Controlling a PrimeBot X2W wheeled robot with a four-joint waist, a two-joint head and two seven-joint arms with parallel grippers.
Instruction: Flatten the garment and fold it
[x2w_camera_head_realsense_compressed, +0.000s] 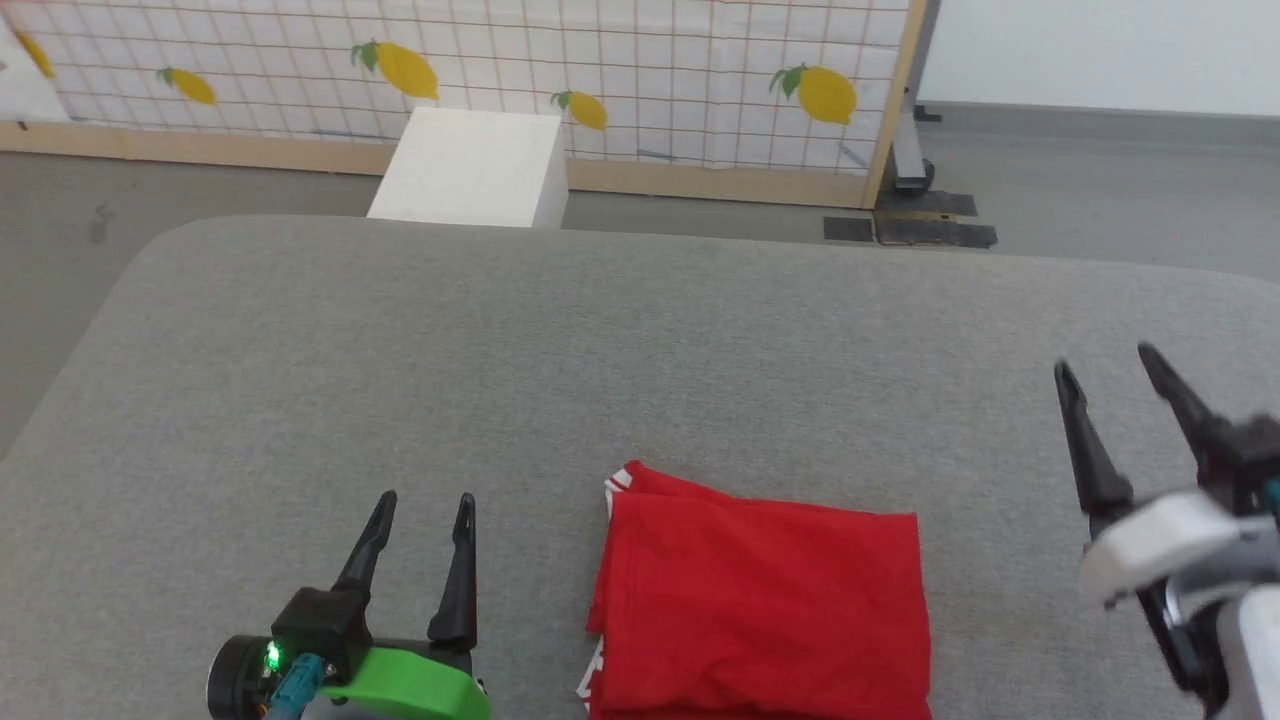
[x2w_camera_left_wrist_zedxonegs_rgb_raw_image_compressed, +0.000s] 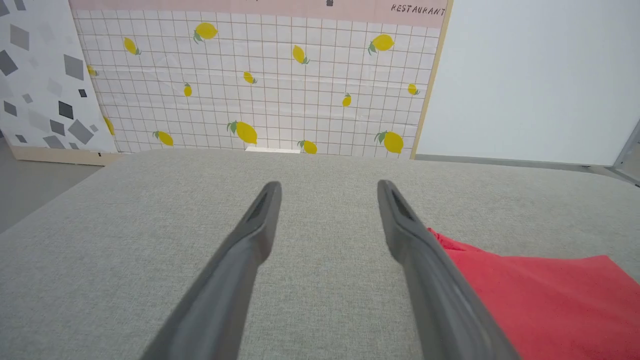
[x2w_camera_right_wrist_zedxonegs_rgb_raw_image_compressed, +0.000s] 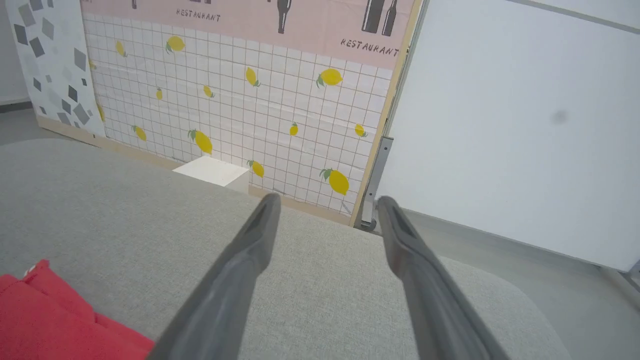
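So the garment (x2w_camera_head_realsense_compressed: 760, 600) is lying in a folded, roughly rectangular red bundle on the near part of the grey fabric surface (x2w_camera_head_realsense_compressed: 400, 350), a bit right of the middle. Its near edge runs off the bottom of the head view. The top layer is fairly smooth with a few soft creases, and bits of red-and-white striped trim peek out at the far-left corner and along the near-left edge. No lettering visible from here.

The left gripper (x2w_camera_head_realsense_compressed: 427, 497) sits just left of the bundle with a gap of bare fabric between them. Its fingers are spread wide and there's nothing between them. The right gripper (x2w_camera_head_realsense_compressed: 1103, 358) is off to the right and a bit farther back, well apart from the shirt, fingers also spread wide and empty.

Beyond the far edge there's a white box (x2w_camera_head_realsense_compressed: 470, 165) on the floor, in front of a tiled backdrop with lemons (x2w_camera_head_realsense_compressed: 650, 60).
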